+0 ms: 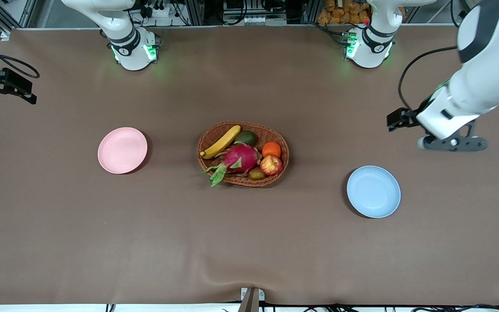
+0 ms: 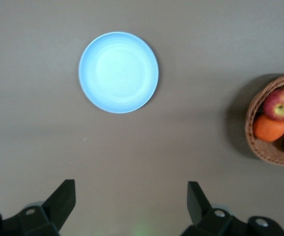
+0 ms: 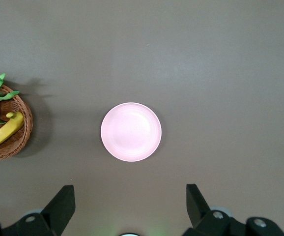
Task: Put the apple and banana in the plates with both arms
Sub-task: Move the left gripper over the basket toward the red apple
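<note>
My left gripper [image 2: 129, 204] and right gripper [image 3: 129, 206] both hang with fingers wide apart, holding nothing, each high over the brown table's own end. The red-yellow mottled apple [image 1: 271, 165] and the long curved yellow banana [image 1: 221, 141] lie in the oval brown wicker basket [image 1: 243, 180], between the round pale pink plate [image 1: 122, 150] and the round pale blue plate [image 1: 373, 191].

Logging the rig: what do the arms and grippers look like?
Both arms are white with dark joint bands and green lights at their bases. A black cable loops beside the left arm. The left gripper and right gripper have dark, wedge-shaped fingers.

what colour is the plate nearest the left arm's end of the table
Pale blue. The plate shows best in the left wrist view, lying bare on the brown table.
</note>
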{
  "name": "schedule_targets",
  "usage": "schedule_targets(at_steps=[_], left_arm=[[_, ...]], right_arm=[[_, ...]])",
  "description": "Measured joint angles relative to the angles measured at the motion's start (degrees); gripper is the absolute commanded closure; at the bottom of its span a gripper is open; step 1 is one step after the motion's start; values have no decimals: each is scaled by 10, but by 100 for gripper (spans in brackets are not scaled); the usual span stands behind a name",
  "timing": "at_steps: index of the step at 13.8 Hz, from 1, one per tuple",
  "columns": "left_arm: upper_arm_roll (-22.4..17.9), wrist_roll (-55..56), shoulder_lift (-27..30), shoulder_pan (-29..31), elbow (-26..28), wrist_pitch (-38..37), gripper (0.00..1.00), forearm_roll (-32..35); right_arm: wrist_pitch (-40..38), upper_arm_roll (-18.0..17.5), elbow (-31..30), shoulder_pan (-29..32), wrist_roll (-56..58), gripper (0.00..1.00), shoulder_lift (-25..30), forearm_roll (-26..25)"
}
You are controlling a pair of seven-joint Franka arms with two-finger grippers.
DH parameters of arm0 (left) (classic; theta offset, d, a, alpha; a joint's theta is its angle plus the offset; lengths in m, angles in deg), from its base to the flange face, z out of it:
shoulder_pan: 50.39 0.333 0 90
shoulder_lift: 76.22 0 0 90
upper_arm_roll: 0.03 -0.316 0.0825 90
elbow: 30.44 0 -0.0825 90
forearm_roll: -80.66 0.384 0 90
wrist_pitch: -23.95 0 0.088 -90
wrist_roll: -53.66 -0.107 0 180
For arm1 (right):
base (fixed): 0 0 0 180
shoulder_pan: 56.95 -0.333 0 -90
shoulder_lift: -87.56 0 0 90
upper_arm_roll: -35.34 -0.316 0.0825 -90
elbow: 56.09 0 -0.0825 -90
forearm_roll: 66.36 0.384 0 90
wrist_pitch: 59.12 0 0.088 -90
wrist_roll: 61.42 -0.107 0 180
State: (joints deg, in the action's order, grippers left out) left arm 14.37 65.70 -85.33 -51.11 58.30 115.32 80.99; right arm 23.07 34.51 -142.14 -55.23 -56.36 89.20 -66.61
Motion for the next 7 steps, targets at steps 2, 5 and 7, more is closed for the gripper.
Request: schedule_targets(at_steps=[2, 5, 7], left_arm=[[26, 42, -22, 0, 0, 24, 0, 0], [68, 118, -61, -5, 1, 71, 0, 0], [81, 165, -90, -22, 2, 103, 0, 0]], right_arm=[[0, 0, 0, 0, 0, 0, 0, 0], [0, 0, 0, 0, 0, 0, 0, 0], [0, 0, 0, 0, 0, 0, 0, 0]])
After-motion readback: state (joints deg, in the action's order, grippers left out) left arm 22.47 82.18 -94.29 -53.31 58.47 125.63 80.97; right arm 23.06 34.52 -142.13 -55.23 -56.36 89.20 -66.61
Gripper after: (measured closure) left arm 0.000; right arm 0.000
